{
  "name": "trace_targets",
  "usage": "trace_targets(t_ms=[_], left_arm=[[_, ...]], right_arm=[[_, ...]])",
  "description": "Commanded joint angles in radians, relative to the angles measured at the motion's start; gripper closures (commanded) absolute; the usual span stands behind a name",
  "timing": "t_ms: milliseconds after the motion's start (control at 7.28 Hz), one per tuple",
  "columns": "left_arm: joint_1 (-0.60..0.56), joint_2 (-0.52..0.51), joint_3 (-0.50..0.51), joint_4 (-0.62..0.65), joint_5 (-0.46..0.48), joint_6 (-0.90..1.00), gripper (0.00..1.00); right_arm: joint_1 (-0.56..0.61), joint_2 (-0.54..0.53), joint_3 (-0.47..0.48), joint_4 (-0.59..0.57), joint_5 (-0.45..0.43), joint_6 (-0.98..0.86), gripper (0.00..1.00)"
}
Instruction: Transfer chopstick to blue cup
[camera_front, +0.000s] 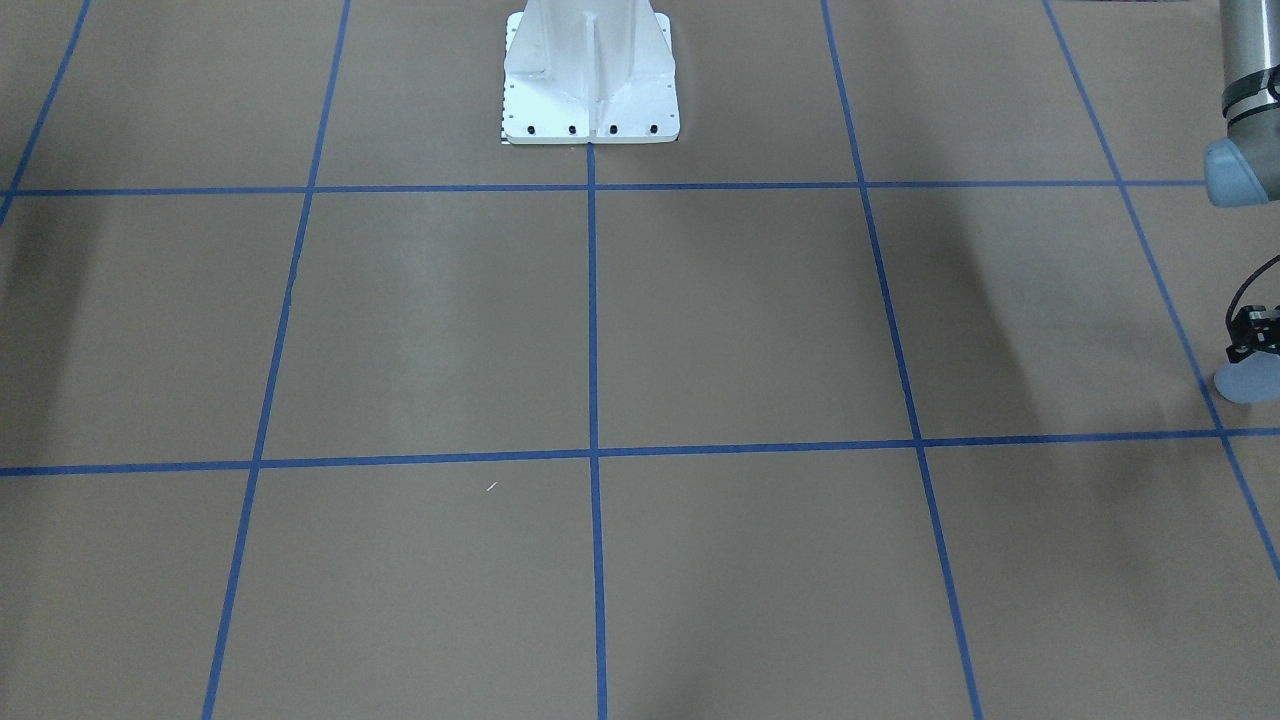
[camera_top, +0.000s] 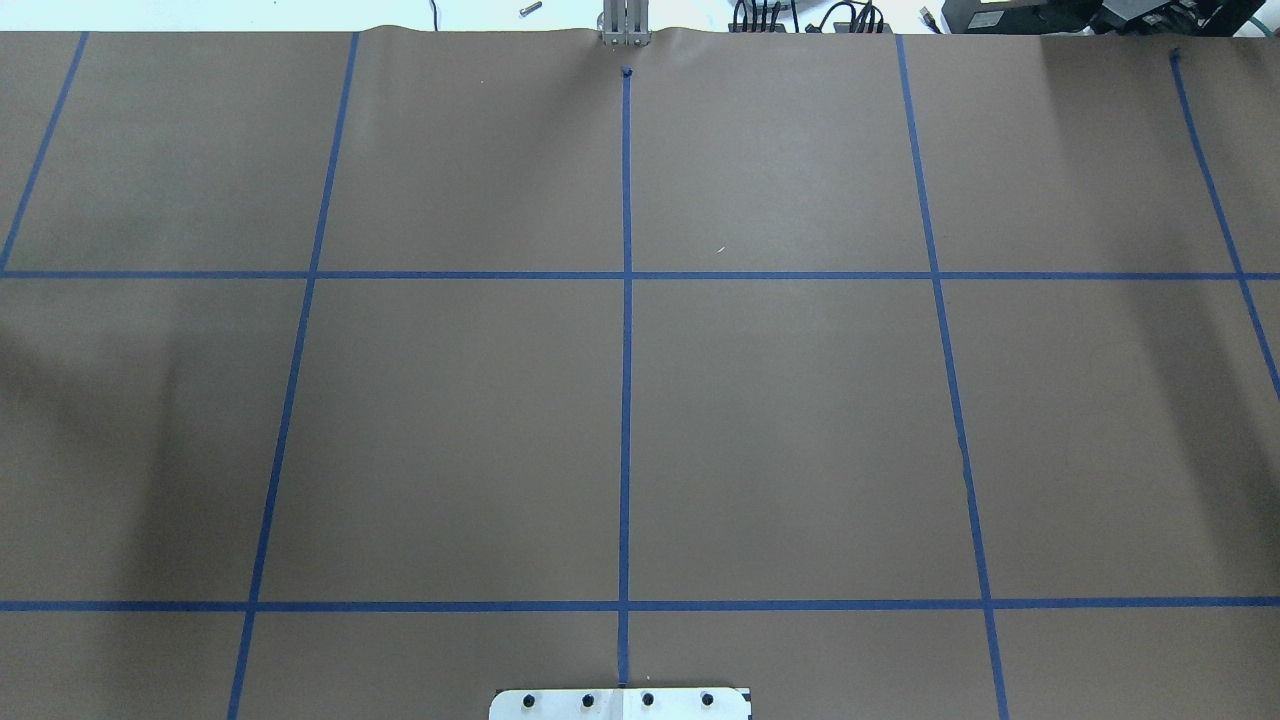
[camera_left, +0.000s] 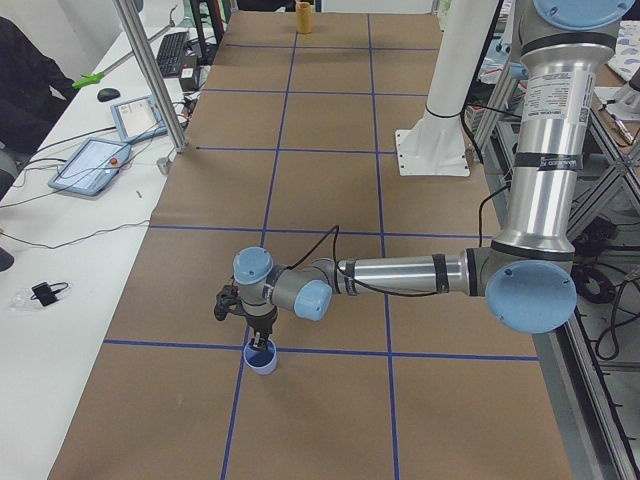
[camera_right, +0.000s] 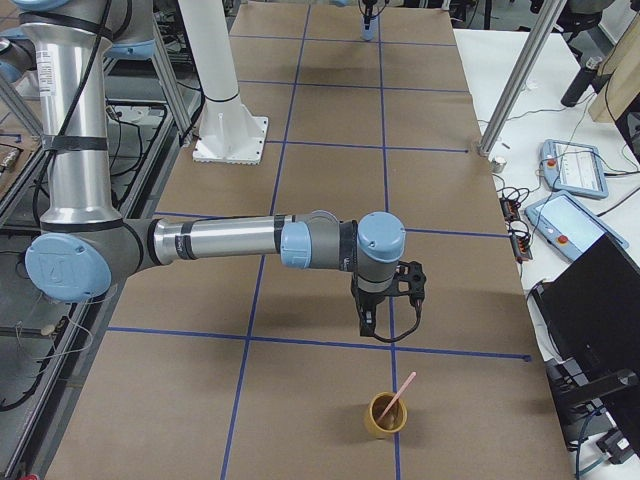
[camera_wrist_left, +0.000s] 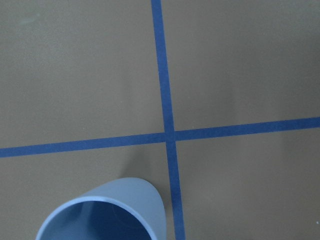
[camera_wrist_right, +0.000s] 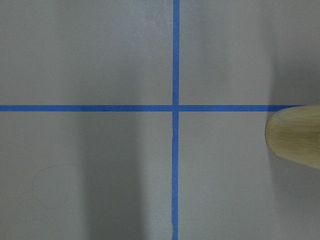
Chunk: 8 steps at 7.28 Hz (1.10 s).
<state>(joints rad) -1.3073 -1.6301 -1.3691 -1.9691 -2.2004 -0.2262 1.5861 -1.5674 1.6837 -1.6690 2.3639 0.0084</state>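
Observation:
The pale pink chopstick (camera_right: 402, 390) leans in a tan cup (camera_right: 385, 416) near the table's end on the robot's right. My right gripper (camera_right: 372, 326) hangs just behind that cup, pointing down. I cannot tell whether it is open or shut. The tan cup's side (camera_wrist_right: 296, 138) shows at the right edge of the right wrist view. At the opposite end stands the blue cup (camera_left: 262, 358), which the front-facing view (camera_front: 1245, 384) and the left wrist view (camera_wrist_left: 106, 214) also catch. My left gripper (camera_left: 259, 338) hovers right over it, cut off at the frame edge (camera_front: 1256, 340). Its state is unclear.
The white robot pedestal (camera_front: 590, 100) stands at the table's middle rear. Blue tape lines grid the brown paper. A side bench holds tablets (camera_left: 92, 163), and a metal post (camera_left: 150, 80) rises at the table edge. A person's dark sleeve (camera_left: 25, 80) shows beyond it.

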Motion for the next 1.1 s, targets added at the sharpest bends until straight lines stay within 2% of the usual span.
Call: trace_targets(t_ms=[0,275,412,687,824,962], left_arm=[[-0.003,0.012,-0.013,0.004,0.002,0.036,1.00],[-0.024,0.000,-0.040,0.022,-0.001,0.039,1.00],[-0.032,-0.023,-0.101,0.120,-0.001,0.041,1.00],[-0.030,-0.255,-0.226,0.542,0.019,0.030,1.00],[0.002,-0.360,-0.254,0.661,0.013,-0.048,1.00],[0.107,-0.400,-0.299,0.664,0.013,-0.259,1.00]], right_arm=[[0.000,0.001,-0.001,0.000,0.000,0.002,0.00],[0.000,0.001,-0.001,0.000,0.002,0.002,0.00],[0.000,0.001,-0.001,0.000,0.002,0.001,0.00],[0.000,0.000,-0.001,-0.002,0.003,0.002,0.00],[0.000,0.000,0.002,0.000,0.011,0.002,0.00],[0.000,0.000,0.005,0.000,0.034,0.002,0.00]])
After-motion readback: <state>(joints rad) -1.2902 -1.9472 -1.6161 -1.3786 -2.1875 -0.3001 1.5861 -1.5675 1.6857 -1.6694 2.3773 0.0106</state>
